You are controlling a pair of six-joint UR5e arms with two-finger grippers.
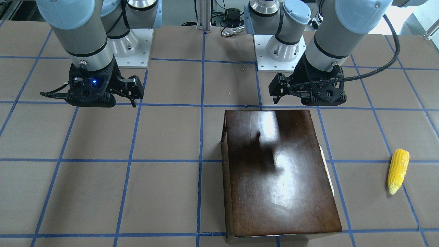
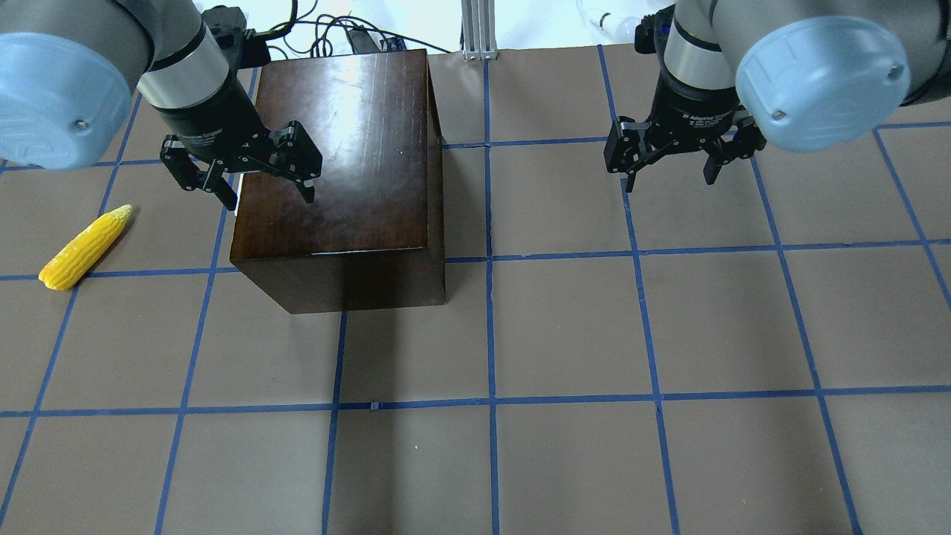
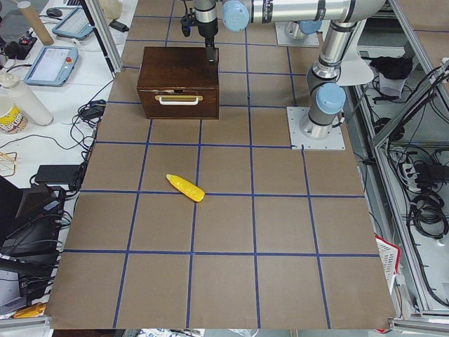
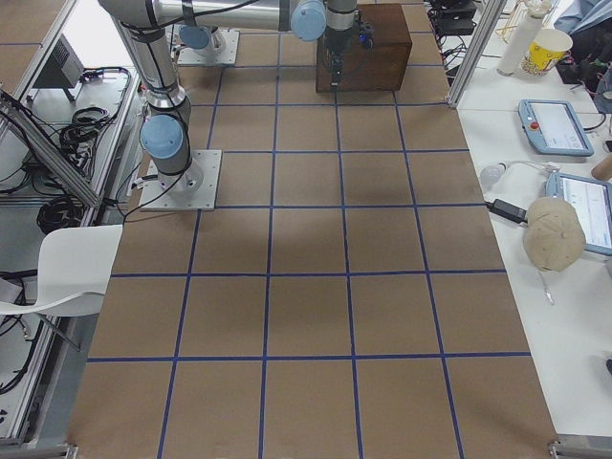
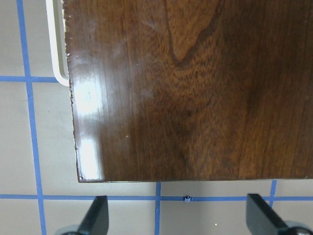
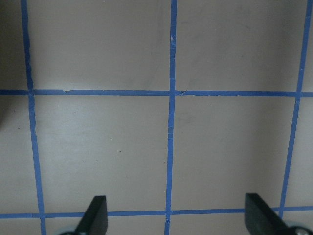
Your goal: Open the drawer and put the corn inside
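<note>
- Clock directions are read from the overhead view, with 12 o'clock pointing away from the robot.
- Box (image 2: 356, 148): glossy dark-brown wood, standing on the gridded table (image 2: 565, 334) left of centre and toward the far side.
- Drawer (image 3: 179, 111): its dark front panel faces 9 o'clock and sits flush with the box body, so it is shut. A cream handle (image 3: 178, 100) runs across the panel.
- Corn (image 2: 85, 247): lies flat on the table at about 8 o'clock from the box, well apart from it and outside the drawer. Its pointed end aims at roughly 2 o'clock. Nothing touches it.
- Left gripper (image 2: 270, 199): hangs by the box's 6 o'clock edge, fingers spread wide and holding nothing. Its wrist camera looks down on the lid, with the handle showing past the 9 o'clock edge.
- Right gripper (image 2: 669, 182): at 3 o'clock from the box and well apart from it. It hangs over bare table with its fingers spread and nothing between them.
</note>
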